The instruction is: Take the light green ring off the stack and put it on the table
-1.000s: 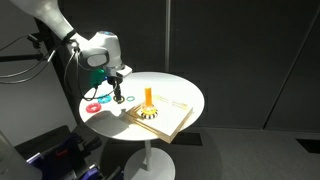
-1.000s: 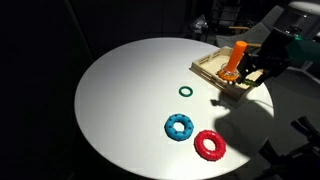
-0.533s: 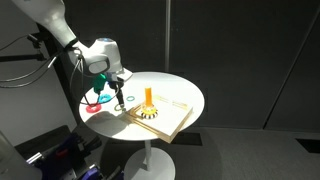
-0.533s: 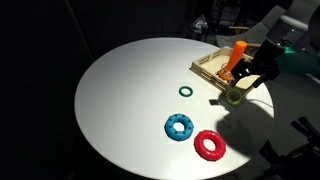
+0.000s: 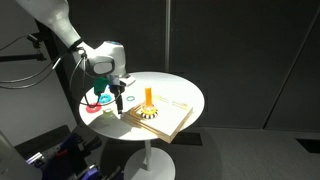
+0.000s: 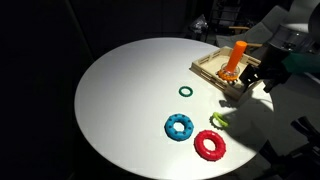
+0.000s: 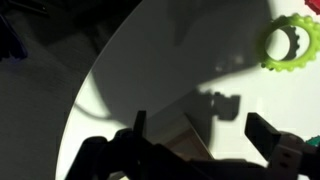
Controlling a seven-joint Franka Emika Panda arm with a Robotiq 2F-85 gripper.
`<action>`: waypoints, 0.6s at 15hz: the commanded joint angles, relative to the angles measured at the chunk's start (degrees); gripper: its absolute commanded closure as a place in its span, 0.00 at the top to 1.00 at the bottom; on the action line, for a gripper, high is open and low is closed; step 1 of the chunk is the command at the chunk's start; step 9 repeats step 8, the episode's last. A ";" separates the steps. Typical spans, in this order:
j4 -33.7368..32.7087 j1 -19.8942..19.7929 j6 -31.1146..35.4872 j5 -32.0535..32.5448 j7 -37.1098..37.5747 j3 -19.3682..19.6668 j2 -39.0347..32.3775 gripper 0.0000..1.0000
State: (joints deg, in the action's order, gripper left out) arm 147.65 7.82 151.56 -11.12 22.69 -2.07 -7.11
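The light green toothed plastic ring [image 6: 219,120] lies on the round white bench [image 6: 120,90], at the lower right of the frame in an exterior view. It is just beside the red ring [image 6: 210,145] and apart from the orange peg stack [image 6: 237,58] on its tan wooden board [image 6: 208,68]. The gripper [image 7: 198,122] hangs over the bench, its fingers spread wide and holding nothing.
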 commanded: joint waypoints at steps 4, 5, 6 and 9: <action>-4.83 -3.01 -17.48 1.56 0.53 0.70 3.36 1.00; -5.38 -3.30 -19.08 1.69 0.36 0.74 3.90 1.00; -4.30 -2.99 -15.37 0.54 0.01 0.16 2.14 1.00; -5.01 -3.30 -17.24 0.61 0.00 0.28 2.87 1.00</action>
